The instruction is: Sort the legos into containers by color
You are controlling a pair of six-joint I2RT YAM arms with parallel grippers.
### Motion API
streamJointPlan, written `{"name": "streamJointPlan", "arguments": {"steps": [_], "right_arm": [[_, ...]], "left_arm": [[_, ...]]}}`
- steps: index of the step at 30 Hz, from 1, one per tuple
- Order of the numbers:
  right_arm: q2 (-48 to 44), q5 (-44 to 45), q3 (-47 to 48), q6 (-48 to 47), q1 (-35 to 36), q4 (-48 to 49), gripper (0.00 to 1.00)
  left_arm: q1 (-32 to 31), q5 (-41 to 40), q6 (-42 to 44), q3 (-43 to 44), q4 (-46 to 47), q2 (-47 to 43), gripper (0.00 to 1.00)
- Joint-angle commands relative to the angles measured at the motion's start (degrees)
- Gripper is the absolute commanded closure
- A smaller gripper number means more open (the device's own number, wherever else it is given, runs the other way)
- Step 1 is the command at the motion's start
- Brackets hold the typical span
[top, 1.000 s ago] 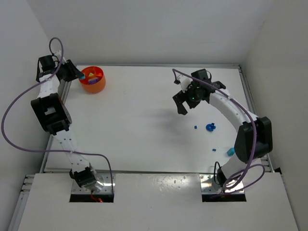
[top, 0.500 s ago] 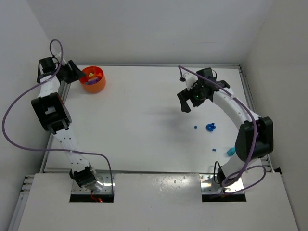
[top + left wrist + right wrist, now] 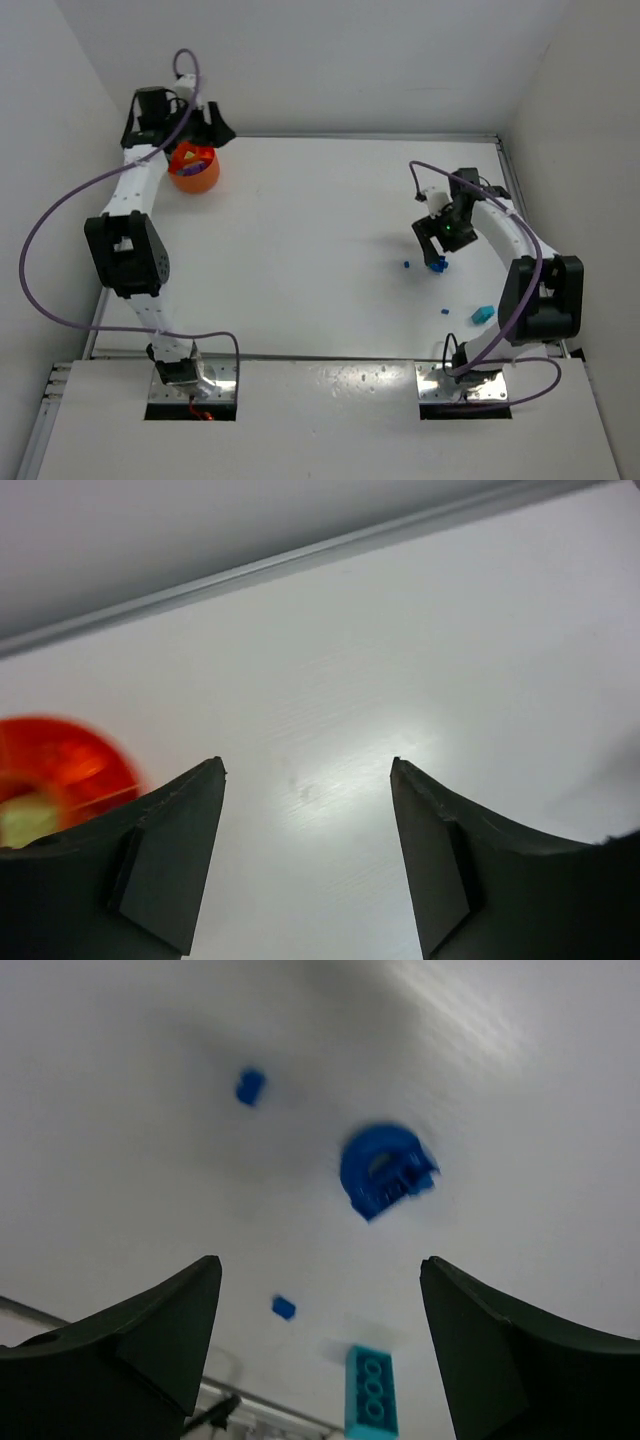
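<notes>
R gripper [image 3: 320,1265], jaws wide, over round blue lego [image 3: 385,1170].

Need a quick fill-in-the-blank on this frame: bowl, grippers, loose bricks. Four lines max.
1. The bowl by the left gripper is ____ in colour.
2. The left gripper and the right gripper both have their jaws ____ and empty.
3. The ring-shaped piece ahead of the right gripper is ____.
4. The rectangular brick lying near it is ____.

Missing words: orange; open; blue; teal.
</notes>
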Motion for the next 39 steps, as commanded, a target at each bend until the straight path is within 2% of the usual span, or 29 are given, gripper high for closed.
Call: {"name": "streamJointPlan", "arguments": {"steps": [1,3,9,10,13,17,21,24,33,39], "right_arm": [[-4.45,6.91,-2.26,-6.25,-5.78,-7.63,0.20],[-5.15,8.24,-2.27,-8.11,-9.20,-9.48,0.21],[-6.22,13.79,-3.94,-12.68,-15.63,-14.93,0.21],[-6.22,14.74,-3.94,-13.47,-16.86,-15.55,0.21],[-4.64,16.15,-3.33,-14.01,-17.75,-19.06,0.21],[-1.21,13.97,-0.08,-14.01,-18.98,-23.36,0.21],[1.77,9.58,2.47,-16.46,-18.37,-30.56,0.11],[3.80,8.25,3.00,-15.95,-17.84,-33.48,0.08],[8.72,11.58,0.29,-12.43,-16.79,-33.48,0.13],[8.55,15.88,-2.17,-9.71,-16.78,-28.65,0.14]], "left_arm": [[-7.20,-4.05,8.15,-4.05,-1.97,-6.23,0.27],[-9.50,-6.08,9.03,-5.55,-1.98,-7.02,0.24],[-15.84,-8.63,10.18,-10.20,-2.50,-7.55,0.08],[-16.54,-9.42,10.18,-10.82,-1.81,-7.55,0.01],[-18.22,-11.53,10.18,-13.11,0.65,-7.55,0.01],[-18.83,-9.61,7.91,-13.73,1.45,-5.89,0.01],[-19.36,-8.37,6.67,-13.73,2.59,-4.30,0.01],[-19.36,-7.84,6.67,-13.73,3.12,-2.81,0.01],[-18.31,-7.84,6.14,-10.31,3.12,0.09,0.00],[-18.30,-7.84,5.61,-10.30,3.12,0.62,0.00]]}}
